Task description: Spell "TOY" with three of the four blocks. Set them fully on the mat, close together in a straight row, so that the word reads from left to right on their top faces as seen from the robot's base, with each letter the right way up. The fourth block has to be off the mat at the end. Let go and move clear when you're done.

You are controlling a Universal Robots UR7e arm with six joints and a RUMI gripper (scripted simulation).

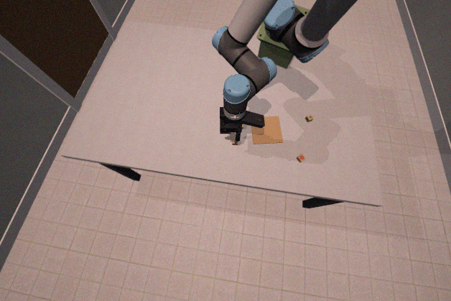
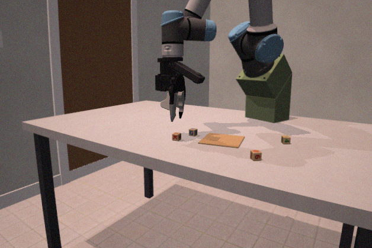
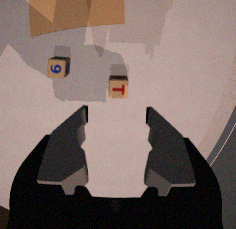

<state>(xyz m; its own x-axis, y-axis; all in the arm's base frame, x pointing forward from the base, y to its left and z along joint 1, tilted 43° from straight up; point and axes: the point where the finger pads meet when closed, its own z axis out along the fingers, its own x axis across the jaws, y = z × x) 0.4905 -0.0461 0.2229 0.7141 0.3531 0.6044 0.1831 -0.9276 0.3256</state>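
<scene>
My gripper [image 1: 236,141] [image 2: 176,119] [image 3: 117,107] is part open and empty, above the table left of the orange mat [image 1: 273,138] [image 2: 231,143] [image 3: 109,20]. The T block [image 1: 234,143] [image 2: 176,137] [image 3: 118,88] has a red T on top, seemingly turned sideways in the wrist view, and lies just beyond the fingertips there. A block with a blue round character on top, like a 9 or turned G [image 1: 243,126] [image 2: 192,132] [image 3: 57,68], stands closer to the mat. The O block [image 1: 300,158] [image 2: 255,155] shows a red-orange ring on top. The fourth block's [image 1: 309,118] [image 2: 285,139] top letter is unreadable. All four are off the mat.
The green robot pedestal [image 1: 276,52] [image 2: 267,109] stands at the back of the table [image 1: 164,108] [image 2: 120,124]. The O block is toward the table's front edge, and the fourth block is right of the mat in the top and exterior views. Arm shadows cross the mat and table.
</scene>
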